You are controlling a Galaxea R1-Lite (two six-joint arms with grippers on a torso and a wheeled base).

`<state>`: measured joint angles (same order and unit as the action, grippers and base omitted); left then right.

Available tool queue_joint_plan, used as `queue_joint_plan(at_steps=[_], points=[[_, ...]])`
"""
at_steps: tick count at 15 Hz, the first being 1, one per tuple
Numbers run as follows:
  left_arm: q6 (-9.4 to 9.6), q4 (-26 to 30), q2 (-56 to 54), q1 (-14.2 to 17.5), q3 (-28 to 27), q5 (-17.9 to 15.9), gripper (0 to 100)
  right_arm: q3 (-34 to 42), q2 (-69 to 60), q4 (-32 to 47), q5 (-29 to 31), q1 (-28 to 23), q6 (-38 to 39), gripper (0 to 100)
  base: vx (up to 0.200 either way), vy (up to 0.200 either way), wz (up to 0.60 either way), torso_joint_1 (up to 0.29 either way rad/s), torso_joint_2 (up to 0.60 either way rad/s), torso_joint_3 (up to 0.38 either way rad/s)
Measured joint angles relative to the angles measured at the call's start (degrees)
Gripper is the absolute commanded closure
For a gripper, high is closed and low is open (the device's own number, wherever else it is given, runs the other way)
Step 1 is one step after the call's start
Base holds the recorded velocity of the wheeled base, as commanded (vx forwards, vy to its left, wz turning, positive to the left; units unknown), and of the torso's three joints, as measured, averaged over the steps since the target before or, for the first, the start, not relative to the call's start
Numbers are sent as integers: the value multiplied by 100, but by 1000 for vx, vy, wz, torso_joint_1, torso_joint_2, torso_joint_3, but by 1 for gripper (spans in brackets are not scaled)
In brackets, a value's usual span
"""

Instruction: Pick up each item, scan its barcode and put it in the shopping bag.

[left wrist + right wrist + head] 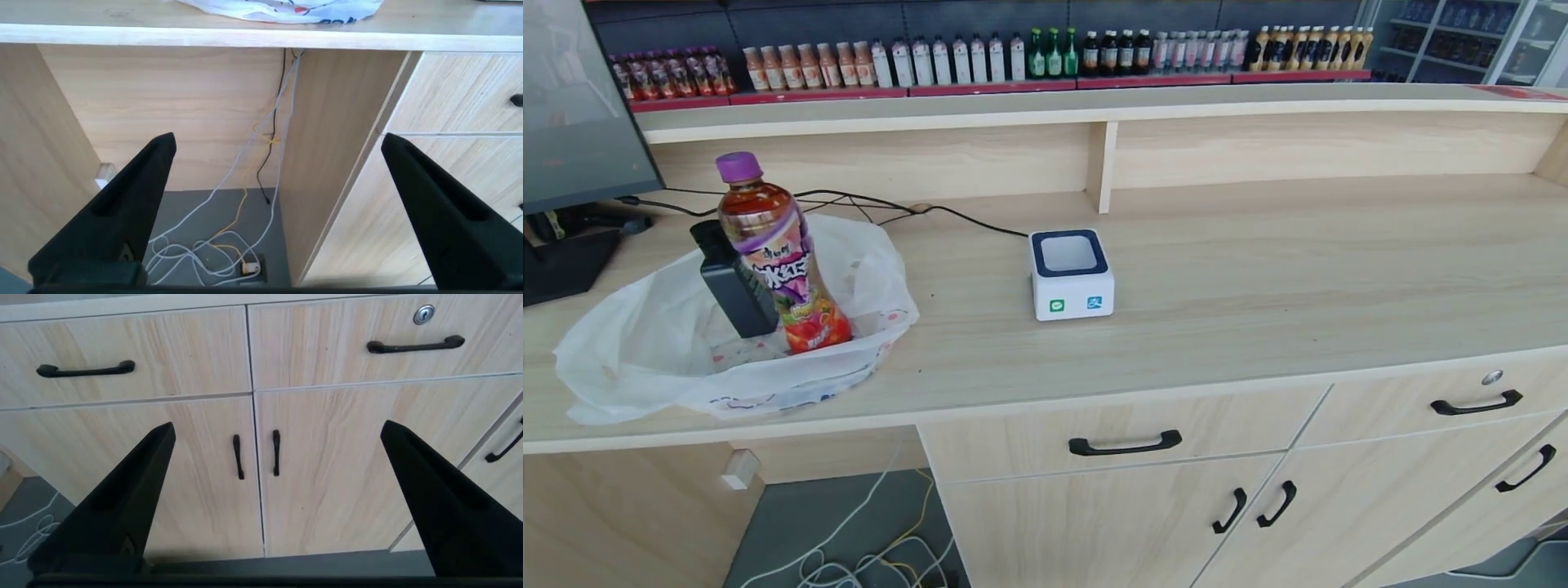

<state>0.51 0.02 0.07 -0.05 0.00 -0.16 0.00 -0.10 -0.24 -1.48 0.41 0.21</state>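
While bottle (780, 261) stands in shopping bag (629, 343), left fingers (114, 216) spread below counter (163, 33), right fingers (114, 502) spread before cupboard doors (343, 457)

Green and blue icons (1057, 305) on scanner (1071, 276)

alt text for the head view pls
A purple-capped drink bottle stands in an open white shopping bag at the left of a wooden counter, a dark box-shaped item behind it. A white scanner sits mid-counter, apart from the bag; shelves of bottles line the back.
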Motion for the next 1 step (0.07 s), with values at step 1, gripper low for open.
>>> queue_joint_plan(at_steps=[1], points=[[0, 2, 0, -6, 0, 0, 0, 0, 2, 0, 0, -6, 1, 0, 0, 0, 0, 0, 0, 0]])
